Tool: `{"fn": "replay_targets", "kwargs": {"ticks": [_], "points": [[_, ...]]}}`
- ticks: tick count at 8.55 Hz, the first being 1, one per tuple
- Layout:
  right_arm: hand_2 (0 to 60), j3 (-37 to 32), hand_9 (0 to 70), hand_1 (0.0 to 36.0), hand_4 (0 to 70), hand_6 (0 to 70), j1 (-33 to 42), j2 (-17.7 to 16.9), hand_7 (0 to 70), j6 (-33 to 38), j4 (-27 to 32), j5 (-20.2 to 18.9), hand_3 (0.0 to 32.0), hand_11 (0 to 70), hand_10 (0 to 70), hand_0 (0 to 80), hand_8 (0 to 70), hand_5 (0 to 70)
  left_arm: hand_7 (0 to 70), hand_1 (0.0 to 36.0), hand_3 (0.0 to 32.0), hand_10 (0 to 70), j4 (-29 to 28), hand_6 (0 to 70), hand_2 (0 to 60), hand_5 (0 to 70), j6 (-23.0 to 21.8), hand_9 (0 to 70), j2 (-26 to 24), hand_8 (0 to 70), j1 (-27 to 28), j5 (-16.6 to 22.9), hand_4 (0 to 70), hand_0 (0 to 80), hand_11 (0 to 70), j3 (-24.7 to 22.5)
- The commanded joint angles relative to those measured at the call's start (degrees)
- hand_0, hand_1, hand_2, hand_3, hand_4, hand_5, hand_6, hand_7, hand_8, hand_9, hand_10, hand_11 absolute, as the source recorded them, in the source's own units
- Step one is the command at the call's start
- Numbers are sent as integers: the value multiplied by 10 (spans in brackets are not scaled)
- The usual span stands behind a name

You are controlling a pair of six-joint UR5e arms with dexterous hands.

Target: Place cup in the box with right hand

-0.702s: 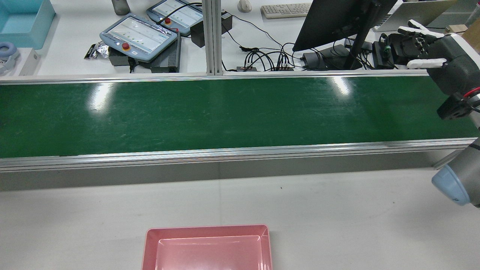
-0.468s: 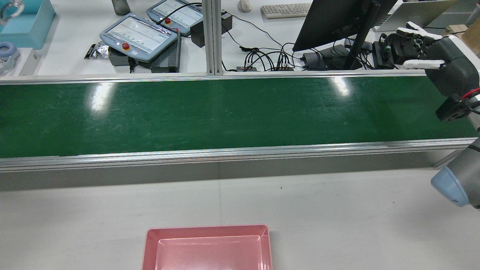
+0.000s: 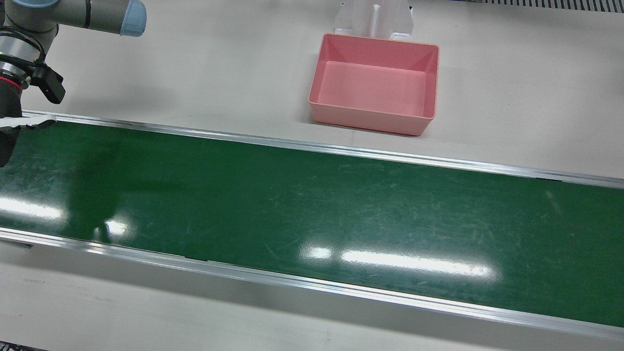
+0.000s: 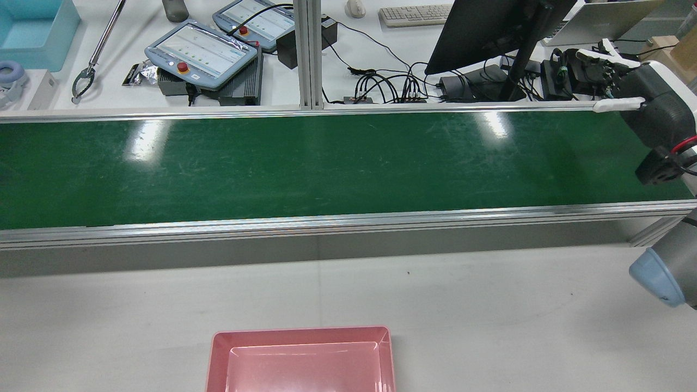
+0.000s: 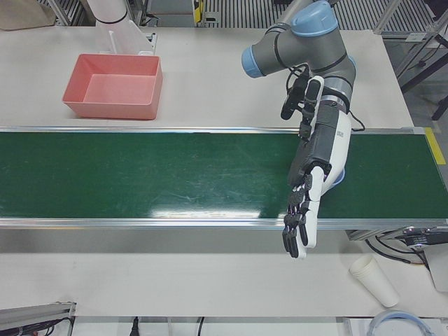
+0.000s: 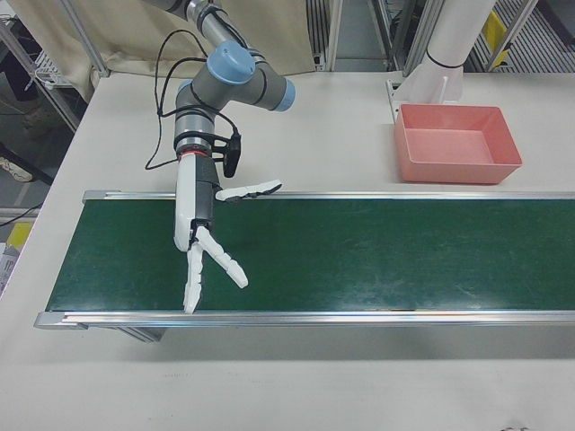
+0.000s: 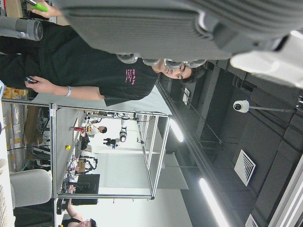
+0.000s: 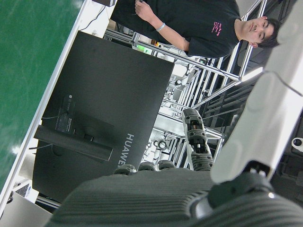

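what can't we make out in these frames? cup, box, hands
- Cup: in the left-front view only, small, near the bottom corner; contents unclear.
- Right hand: cut off by the front view's left edge.
- Left hand: outside the rear and front views.
- Box: near part cut off by the rear view's bottom edge.
- Hand views: no cup or box.

The green belt (image 3: 312, 204) lay bare beside the pink box (image 3: 375, 85); nothing blocked my passage.
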Motion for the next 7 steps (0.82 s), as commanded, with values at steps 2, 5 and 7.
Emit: {"fn": "replay_targets", "kwargs": {"ticks": [2,5,7], "points": [[8,0,0,36,55,0,-1,-9,0,-7,-1,1,0,0,0,469,0,21,0,0,0,0,0,0,0,0,0,0,0,0,0,-1,0,0,0,0],[0,-2,0,31,61,0,2,-26,0,-7,8,8,0,0,0,469,0,20,0,0,0,0,0,0,0,0,0,0,1,0,0,-1,0,0,0,1],[0,-5,0,26,41,0,17,-41,0,-30,44,8,24,0,0,464,0,22,0,0,0,0,0,0,0,0,0,0,1,0,0,0,0,0,0,1]]}}
